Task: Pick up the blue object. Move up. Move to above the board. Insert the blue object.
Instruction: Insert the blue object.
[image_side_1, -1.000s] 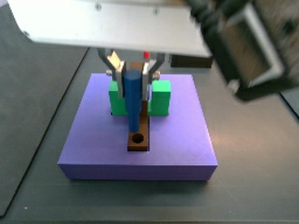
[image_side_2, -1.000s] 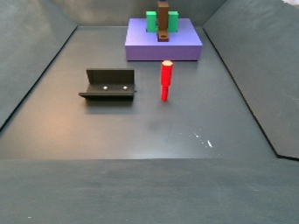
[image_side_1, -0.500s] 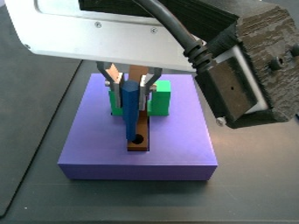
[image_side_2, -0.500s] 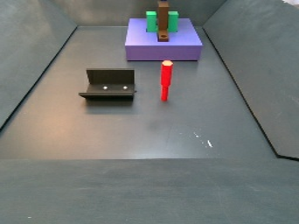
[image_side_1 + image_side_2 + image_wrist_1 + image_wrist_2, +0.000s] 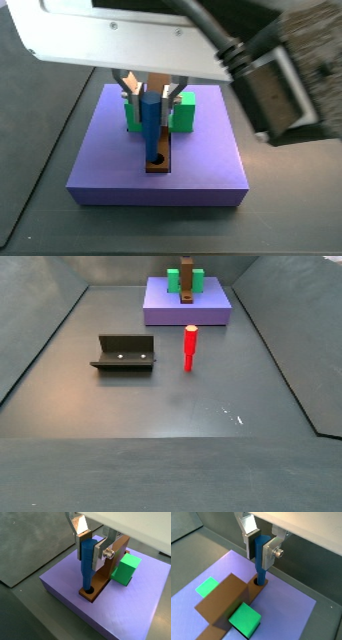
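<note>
My gripper (image 5: 91, 554) is shut on the blue object (image 5: 87, 567), a thin upright peg clamped near its upper end between the two silver fingers. Both wrist views show its lower tip at the edge of the round hole (image 5: 260, 583) at the end of the brown board (image 5: 228, 597). The board runs through a green block (image 5: 244, 619). In a side view the gripper (image 5: 152, 103) hangs over the board (image 5: 163, 163) with the blue object (image 5: 152, 125) standing on the hole end. The board (image 5: 187, 296) also shows far back, with no gripper in sight there.
The board and green block (image 5: 185, 110) rest on a large purple slab (image 5: 160, 185) with grey floor around it. On the floor stand a red peg (image 5: 190, 348) and the dark fixture (image 5: 124, 353), both well away from the slab (image 5: 187, 314).
The gripper has barely moved, with the blue object still at the hole. The red peg and fixture have not moved.
</note>
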